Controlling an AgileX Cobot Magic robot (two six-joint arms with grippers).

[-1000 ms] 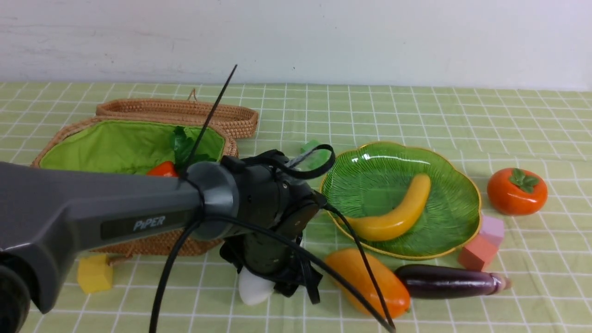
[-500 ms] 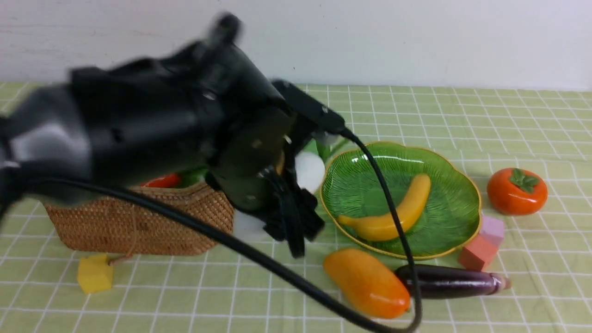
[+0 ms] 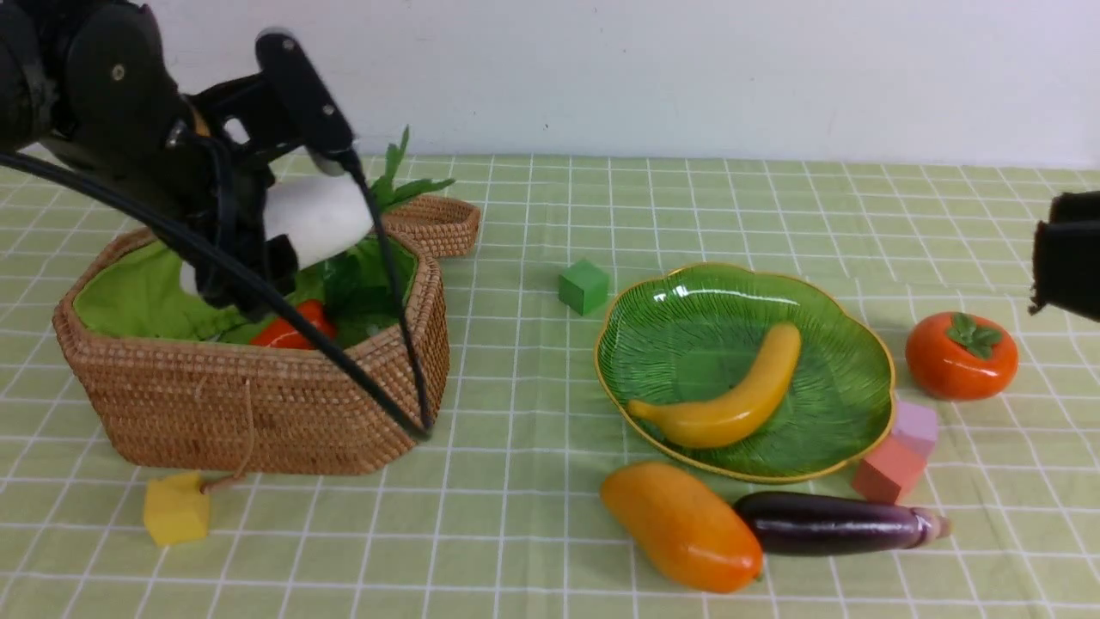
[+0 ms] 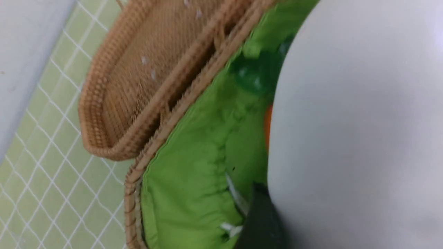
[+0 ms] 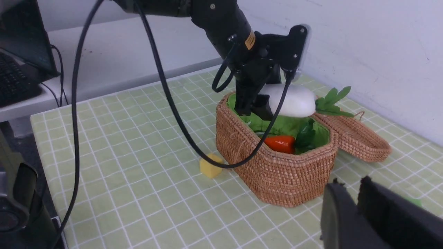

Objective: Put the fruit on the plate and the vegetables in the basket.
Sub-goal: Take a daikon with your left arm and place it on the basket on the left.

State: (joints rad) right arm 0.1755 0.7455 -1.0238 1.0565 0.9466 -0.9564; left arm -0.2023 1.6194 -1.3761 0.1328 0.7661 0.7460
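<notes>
Radish (image 3: 314, 219): white, held lengthwise in the air over the basket's open top, above the rim, with its green leaves pointing toward the lid
Left gripper (image 3: 258, 236): jaws spread wide and clamped on the radish's body
Basket (image 3: 258, 413): open, with its green lining showing; the carrot (image 3: 288, 331) lies inside with dark green leaves beside it
Lid (image 3: 434, 225): off, lying on the tablecloth (image 3: 516, 516) just behind the basket
Plate (image 3: 687, 301): holds only the banana (image 3: 730, 395), which lies slantwise across the middle
Mango (image 3: 683, 526): on the cloth, just in front of the plate
Eggplant (image 3: 834, 523): on the cloth beside the mango, its near end touching or nearly touching it
Persimmon (image 3: 961, 355): on the cloth to the right of the plate, apart from its rim
Foam cubes: green cube (image 3: 583, 286) near the plate's left rear edge; pink cube (image 3: 914, 427) and red cube (image 3: 887, 470) against the plate's right front rim; yellow cube (image 3: 176, 509) in front of the basket
Right gripper (image 3: 1066, 254): raised at the right edge above the persimmon, fingers drawn close with only a narrow slit, nothing between them
</notes>
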